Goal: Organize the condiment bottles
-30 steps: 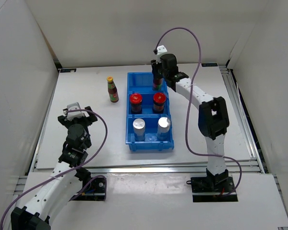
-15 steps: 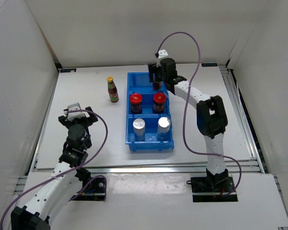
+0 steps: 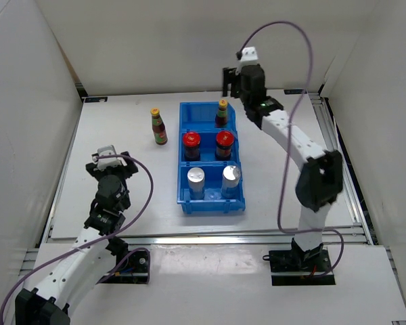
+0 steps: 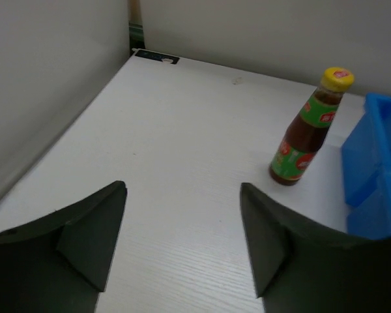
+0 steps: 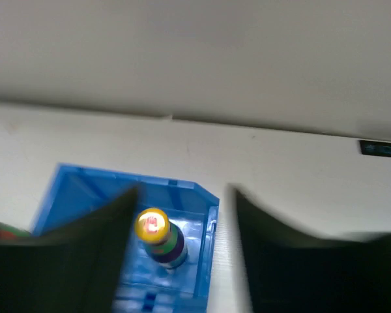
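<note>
Blue plastic bin (image 3: 213, 205) stood on the desk (image 3: 122, 128). One yellow-capped bottle (image 3: 222, 112) was in its far compartment, two red-lidded jars (image 3: 191, 145) in the middle and two silver cylinders (image 3: 196, 180) in the near one. The second yellow-capped bottle (image 3: 159, 126) stood upright on the desk, left of the bin and apart from it. The right tool (image 3: 229, 84) hung above the bin's far end, fingers spread and empty. The left tool (image 4: 182, 195) was spread too, gripping nothing.

One slim bottle (image 3: 159, 128) stands outside the blue bin (image 3: 213, 204).
</note>
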You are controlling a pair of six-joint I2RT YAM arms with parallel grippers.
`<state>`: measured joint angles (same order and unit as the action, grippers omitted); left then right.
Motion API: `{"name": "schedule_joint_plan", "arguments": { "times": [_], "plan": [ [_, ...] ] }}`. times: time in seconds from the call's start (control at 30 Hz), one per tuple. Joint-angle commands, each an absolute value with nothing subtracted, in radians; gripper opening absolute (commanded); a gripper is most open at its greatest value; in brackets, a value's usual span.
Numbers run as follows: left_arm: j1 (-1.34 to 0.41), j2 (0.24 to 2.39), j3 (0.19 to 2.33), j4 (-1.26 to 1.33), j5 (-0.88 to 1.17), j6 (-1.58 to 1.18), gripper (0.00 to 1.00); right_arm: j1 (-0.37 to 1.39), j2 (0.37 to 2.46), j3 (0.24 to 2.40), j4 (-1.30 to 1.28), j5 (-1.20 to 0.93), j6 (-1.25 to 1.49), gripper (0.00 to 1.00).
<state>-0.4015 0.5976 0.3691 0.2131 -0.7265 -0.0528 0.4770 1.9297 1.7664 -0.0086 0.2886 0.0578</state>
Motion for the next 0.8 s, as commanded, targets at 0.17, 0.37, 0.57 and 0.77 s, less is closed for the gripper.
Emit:
{"name": "schedule_joint_plan", "arguments": {
  "times": [0.17,0.37,0.57,0.77],
  "plan": [
    [-0.405,0.736,0.495,0.108,-0.804,-0.066,0.11,0.471,1.26,1.302,-0.089,0.635,0.492,0.0],
    [-0.37,0.86,0.645,0.058,-0.53,-0.159,0.35,0.462,1.019,1.138,-0.256,0.712,0.724,0.76],
    [-0.306,1.136,0.806,0.146,-0.261,-0.279,0.99,0.453,1.037,1.095,-0.278,0.608,0.62,1.0],
    [-0.265,1.376,0.934,0.244,-0.195,-0.279,1.0,0.398,1.037,1.06,-0.19,0.494,0.542,1.0]
  ]
}}
